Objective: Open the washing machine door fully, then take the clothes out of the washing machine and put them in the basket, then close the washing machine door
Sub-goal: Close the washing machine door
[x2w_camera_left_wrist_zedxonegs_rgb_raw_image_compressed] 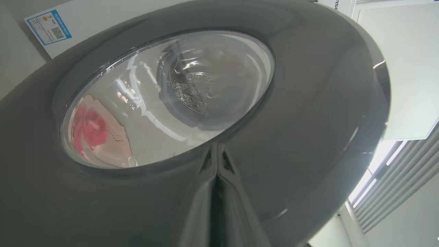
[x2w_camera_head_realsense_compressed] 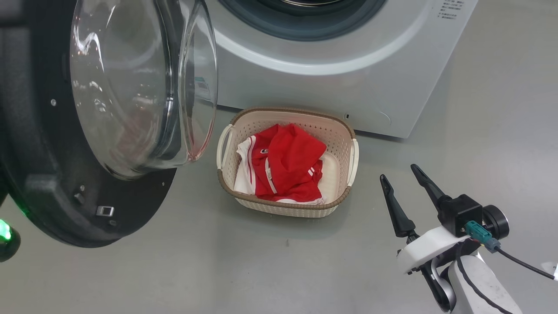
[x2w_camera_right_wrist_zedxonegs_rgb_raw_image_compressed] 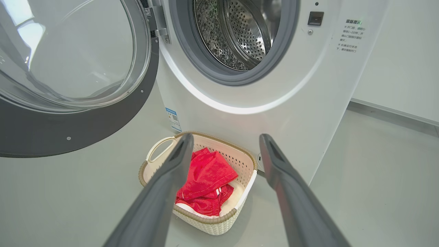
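Note:
The washing machine door (x2w_camera_head_realsense_compressed: 43, 174) stands swung open at the left, its glass bowl (x2w_camera_head_realsense_compressed: 144, 87) bulging toward the basket. Red clothes (x2w_camera_head_realsense_compressed: 287, 165) with white stripes lie heaped in the cream basket (x2w_camera_head_realsense_compressed: 283, 110) on the floor before the white washing machine (x2w_camera_head_realsense_compressed: 327, 87). My right gripper (x2w_camera_head_realsense_compressed: 399, 172) hovers open and empty to the basket's right, high over the floor. In the right wrist view the clothes (x2w_camera_right_wrist_zedxonegs_rgb_raw_image_compressed: 205, 175) show between its spread fingers, with the bare steel drum (x2w_camera_right_wrist_zedxonegs_rgb_raw_image_compressed: 240, 31) above. My left gripper (x2w_camera_left_wrist_zedxonegs_rgb_raw_image_compressed: 216, 147) is shut, its tip against the door's glossy outer rim (x2w_camera_left_wrist_zedxonegs_rgb_raw_image_compressed: 308, 103).
A blue label (x2w_camera_right_wrist_zedxonegs_rgb_raw_image_compressed: 173, 118) sticks low on the washer's front behind the basket (x2w_camera_right_wrist_zedxonegs_rgb_raw_image_compressed: 202, 216). Grey floor spreads in front and to the right. A white wall and skirting (x2w_camera_right_wrist_zedxonegs_rgb_raw_image_compressed: 394, 109) run to the washer's right. A green light (x2w_camera_head_realsense_compressed: 4, 231) glows at the lower left.

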